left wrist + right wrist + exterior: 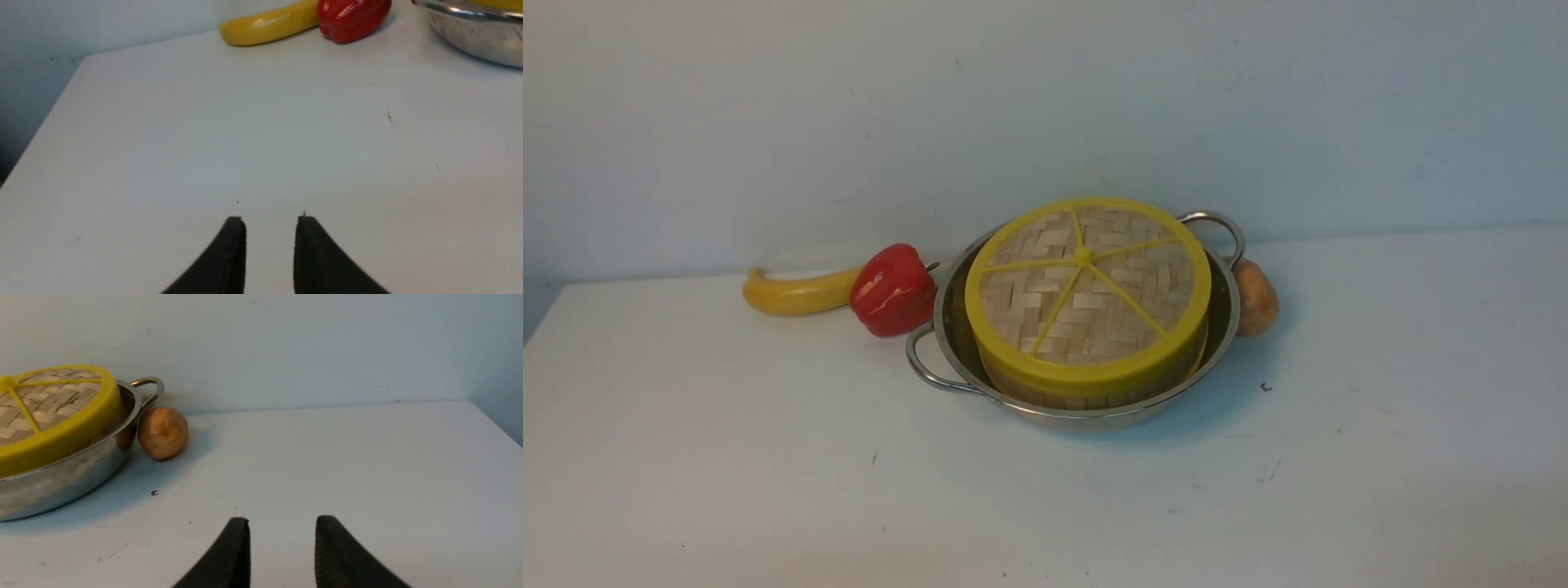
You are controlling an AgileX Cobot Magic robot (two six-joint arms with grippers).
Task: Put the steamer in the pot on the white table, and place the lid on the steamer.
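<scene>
Black fingertips of my left pincer [270,253] and my right pincer [282,551] sit low over the plain white table [768,457] — each pair stands apart with bare tabletop showing in the gap, gripping nothing. Neither arm shows in the front view, so both hang back at the near edge.

Further off, the wide shiny stainless-steel pot [1086,412] rests mid-table, and inside it sits the round bamboo steamer basket [1086,390] with the flat woven yellow-rimmed lid [1086,290] on top, tilted slightly toward the camera. From my left pincer the pot lies far and to the right; from my right pincer it lies closer and to the left. I judge my right pincer clearly nearer. Both placements look done — if the lid needs squaring, either arm could reach in.

Counting: one pot with two wire handles, one steamer, one lid, one yellow banana [796,292], one red bell pepper [893,290], one brown potato [1255,297] touching the pot's right side.
</scene>
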